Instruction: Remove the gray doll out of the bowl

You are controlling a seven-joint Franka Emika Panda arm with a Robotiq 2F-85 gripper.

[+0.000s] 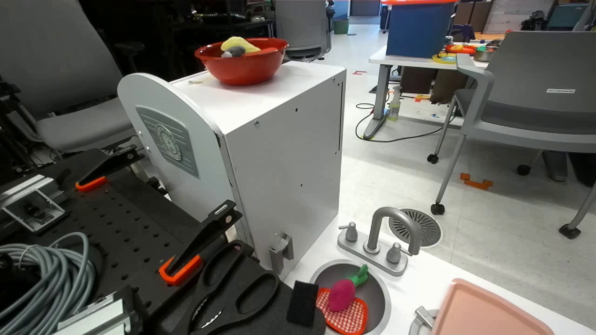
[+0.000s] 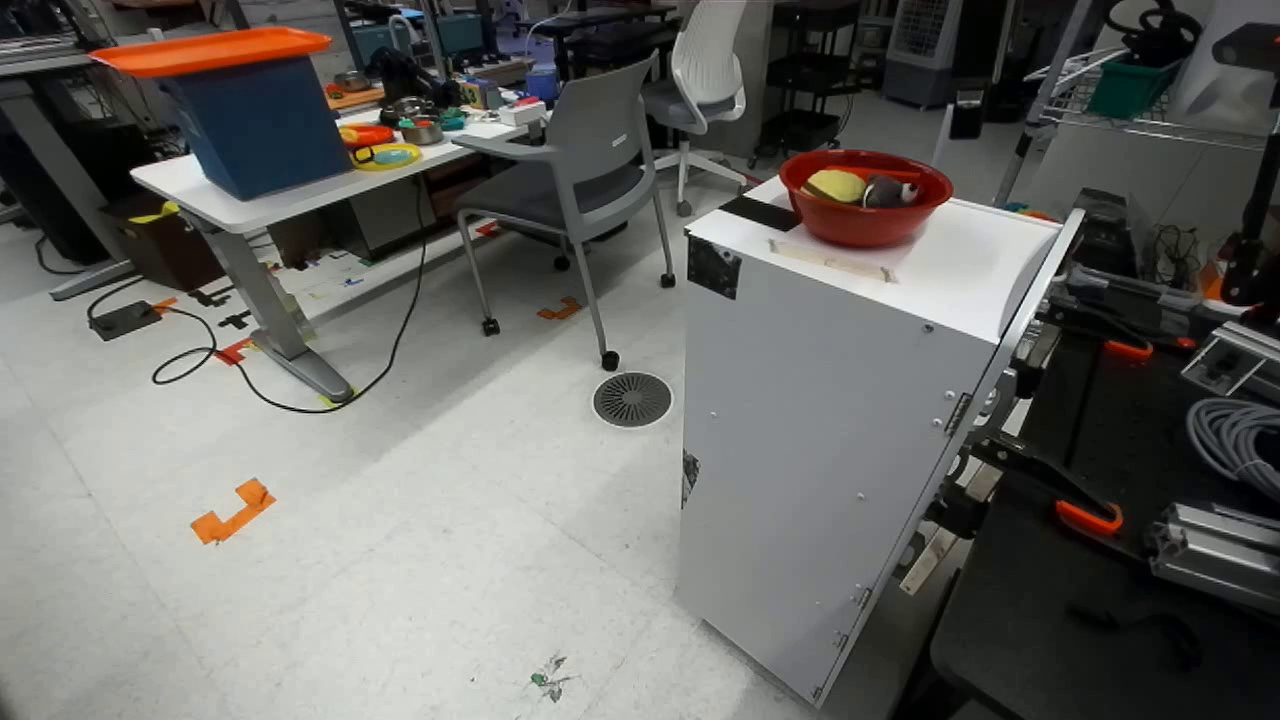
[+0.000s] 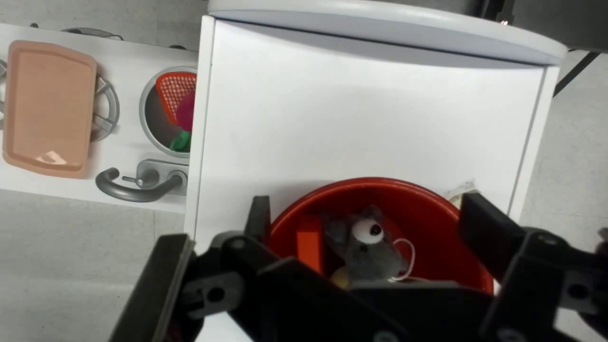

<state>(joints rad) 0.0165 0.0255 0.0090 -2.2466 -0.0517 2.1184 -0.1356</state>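
Observation:
The gray doll, a small grey mouse with a white snout and thin white tail, lies inside the red bowl. It shows in the wrist view [image 3: 373, 256] and in both exterior views [image 1: 236, 50] [image 2: 886, 192]. The bowl [image 3: 427, 209] stands upright on a white cabinet and shows in both exterior views [image 1: 244, 70] [image 2: 862, 228]. My gripper [image 3: 368, 221] is open and empty in the wrist view. Its fingers appear on either side of the bowl, with the doll between them in the picture. The gripper hides the bowl's near part. The gripper is out of both exterior views.
A yellow object [image 1: 242, 44] and an orange-red block [image 3: 309, 242] share the bowl. The white cabinet top [image 3: 370, 128] has a raised curved panel [image 1: 163, 107] along one edge. Lower beside it are a toy sink [image 1: 384, 293], faucet [image 1: 391, 223] and pink tray [image 3: 50, 109].

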